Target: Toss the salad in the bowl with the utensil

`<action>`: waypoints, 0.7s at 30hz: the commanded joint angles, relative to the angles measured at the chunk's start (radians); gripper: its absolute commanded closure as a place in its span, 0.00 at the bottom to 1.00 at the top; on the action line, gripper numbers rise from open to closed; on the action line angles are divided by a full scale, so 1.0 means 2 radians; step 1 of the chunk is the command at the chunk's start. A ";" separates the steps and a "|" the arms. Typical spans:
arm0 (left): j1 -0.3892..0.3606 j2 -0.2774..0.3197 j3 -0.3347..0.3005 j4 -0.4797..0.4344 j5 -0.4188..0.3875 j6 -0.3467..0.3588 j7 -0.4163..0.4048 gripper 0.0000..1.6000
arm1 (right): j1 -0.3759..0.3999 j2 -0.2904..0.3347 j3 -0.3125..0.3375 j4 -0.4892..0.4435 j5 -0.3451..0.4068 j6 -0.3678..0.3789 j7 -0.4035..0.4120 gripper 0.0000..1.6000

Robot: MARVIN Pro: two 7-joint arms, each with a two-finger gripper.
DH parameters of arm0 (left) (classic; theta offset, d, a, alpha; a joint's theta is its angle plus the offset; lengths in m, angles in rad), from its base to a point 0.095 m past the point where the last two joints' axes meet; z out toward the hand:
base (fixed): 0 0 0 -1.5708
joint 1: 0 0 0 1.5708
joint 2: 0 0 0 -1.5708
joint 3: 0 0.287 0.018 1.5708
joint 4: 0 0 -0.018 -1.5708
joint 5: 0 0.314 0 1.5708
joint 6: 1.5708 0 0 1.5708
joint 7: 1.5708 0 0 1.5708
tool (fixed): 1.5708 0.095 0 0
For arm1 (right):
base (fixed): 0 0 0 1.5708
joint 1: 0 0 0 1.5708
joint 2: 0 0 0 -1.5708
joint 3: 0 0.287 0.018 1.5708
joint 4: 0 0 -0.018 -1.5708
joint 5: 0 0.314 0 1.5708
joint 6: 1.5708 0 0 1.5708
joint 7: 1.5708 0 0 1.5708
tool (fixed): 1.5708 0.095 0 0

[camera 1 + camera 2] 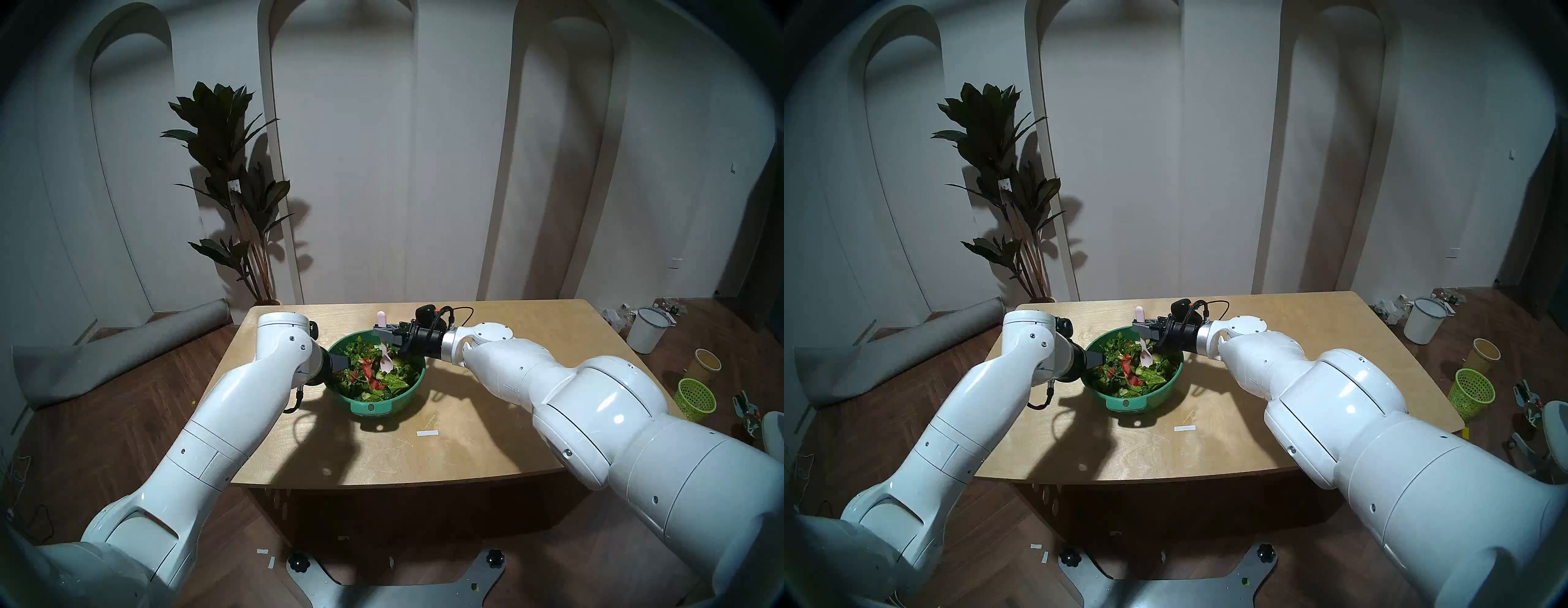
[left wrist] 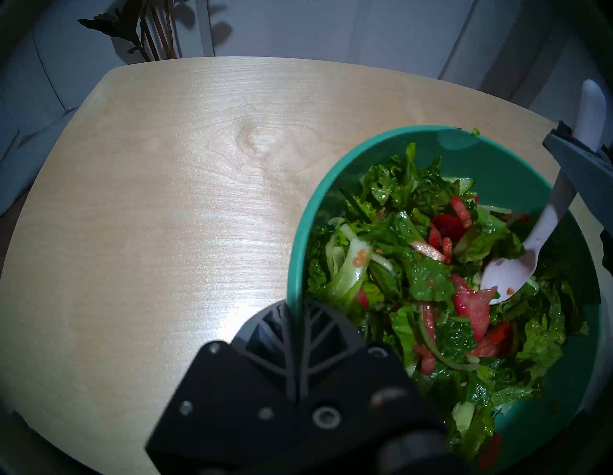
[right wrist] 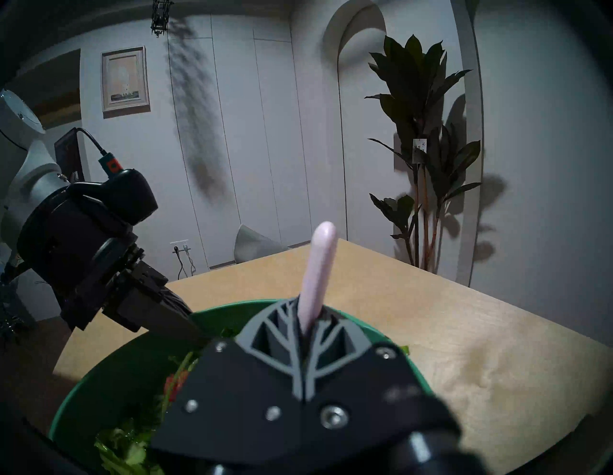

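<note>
My left jaws pinch the bowl rim; right jaws pinch the spoon, probably just touching salad. I dig deeper, lift gently.

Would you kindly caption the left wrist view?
Left gripper clamps the teal bowl rim while a pink spoon digs into salad.

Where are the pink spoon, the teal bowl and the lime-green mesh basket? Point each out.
pink spoon [image 2: 507,278]: left wrist view, on its scoop.
teal bowl [image 1: 372,407]: head left view, on its tab handle.
lime-green mesh basket [image 1: 695,399]: head left view, on its wall.
</note>
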 commanded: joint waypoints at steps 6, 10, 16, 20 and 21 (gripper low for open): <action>-0.008 0.002 -0.002 -0.004 0.003 -0.001 0.022 1.00 | 0.037 -0.007 0.035 -0.019 0.030 0.004 0.006 1.00; -0.008 0.002 -0.002 -0.004 0.003 -0.001 0.022 1.00 | 0.038 -0.019 0.045 -0.021 0.038 0.006 0.005 1.00; -0.008 0.003 -0.001 -0.004 0.004 -0.001 0.021 1.00 | 0.036 -0.045 0.052 -0.022 0.043 0.005 -0.005 1.00; -0.008 0.003 -0.001 -0.004 0.004 -0.001 0.020 1.00 | 0.031 -0.059 0.053 -0.019 0.042 0.003 -0.013 1.00; -0.008 0.003 -0.001 -0.004 0.004 -0.001 0.020 1.00 | 0.029 -0.063 0.053 -0.017 0.042 0.003 -0.018 1.00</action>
